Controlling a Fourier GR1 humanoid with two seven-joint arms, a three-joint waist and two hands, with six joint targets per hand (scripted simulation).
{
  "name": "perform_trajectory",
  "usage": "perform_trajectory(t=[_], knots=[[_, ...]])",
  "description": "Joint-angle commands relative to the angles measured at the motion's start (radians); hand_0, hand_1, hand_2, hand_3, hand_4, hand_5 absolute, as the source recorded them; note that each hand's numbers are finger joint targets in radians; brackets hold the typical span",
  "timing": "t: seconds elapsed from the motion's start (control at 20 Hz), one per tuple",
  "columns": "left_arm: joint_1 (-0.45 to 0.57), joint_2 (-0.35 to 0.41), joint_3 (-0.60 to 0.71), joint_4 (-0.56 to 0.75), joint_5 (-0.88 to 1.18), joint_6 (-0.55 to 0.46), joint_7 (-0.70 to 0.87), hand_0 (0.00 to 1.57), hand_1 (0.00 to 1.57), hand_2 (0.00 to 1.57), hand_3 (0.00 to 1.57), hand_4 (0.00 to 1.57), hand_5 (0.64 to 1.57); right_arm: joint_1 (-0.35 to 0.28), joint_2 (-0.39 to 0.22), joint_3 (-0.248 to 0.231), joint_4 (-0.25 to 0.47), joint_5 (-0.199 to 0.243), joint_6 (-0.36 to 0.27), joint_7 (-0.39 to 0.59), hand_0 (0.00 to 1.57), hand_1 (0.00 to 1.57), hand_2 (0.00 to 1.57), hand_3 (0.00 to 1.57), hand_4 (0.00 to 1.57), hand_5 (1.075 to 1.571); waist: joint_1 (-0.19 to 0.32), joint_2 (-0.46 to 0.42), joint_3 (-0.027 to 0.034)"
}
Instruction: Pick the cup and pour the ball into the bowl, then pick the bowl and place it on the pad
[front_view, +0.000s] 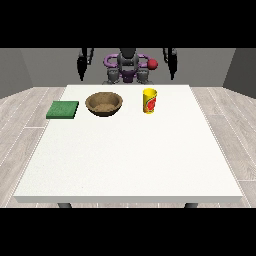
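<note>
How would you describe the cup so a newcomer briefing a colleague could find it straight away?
Start at the white table and look to its far half, near the robot. Three things stand in a row there; the cup is the one furthest to the view's right, beside the brown bowl. It alone is upright, yellow with a red mark.

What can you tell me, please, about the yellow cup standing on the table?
The cup is a yellow tumbler with a red mark on its side, slightly wider at the rim than at the base. It stands upright on the white table, in the far half, at the view's right of the brown bowl and apart from it. No hand touches it. Whether a ball lies inside cannot be seen from this angle.
</note>
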Motion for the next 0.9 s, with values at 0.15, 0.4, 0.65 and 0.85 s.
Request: perform_trajectory(t=[0.15, 0.4, 0.65, 0.85], knots=[[-0.012, 0.03, 0.012, -0.088, 0.012, -0.003, 0.077, 0.0, 0.0, 0.0, 0.0, 0.66, 1.566, -0.016, -0.029, -0.009, -0.086, -0.012, 0.007, 0.079, 0.0, 0.0, 0.0, 0.0, 0.87, 1.533, 0.004, -0.229, -0.0224], [0.029, -0.094, -0.016, -0.182, 0.116, 0.089, 0.357, 0.0, 0.0, 0.0, 0.0, 0.64, 1.563, 0.109, 0.048, 0.0, -0.177, -0.144, 0.005, 0.32, 0.0, 0.0, 0.0, 0.0, 0.86, 1.534, -0.058, -0.439, -0.0278], [-0.01, -0.071, -0.065, -0.326, 0.065, 0.185, 0.533, 0.0, 0.0, 0.0, 0.0, 0.6, 1.563, 0.047, 0.013, -0.005, -0.361, -0.147, -0.052, 0.549, 0.0, 0.0, 0.0, 0.0, 0.82, 1.528, -0.052, -0.407, -0.0286], [-0.096, -0.097, -0.082, -0.334, 0.002, 0.216, 0.407, 0.0, 0.0, 0.0, 0.0, 0.56, 1.555, 0.02, -0.009, -0.049, -0.439, -0.162, -0.035, 0.472, 0.0, 0.0, 0.0, 0.0, 0.76, 1.548, -0.076, -0.21, -0.0286]])
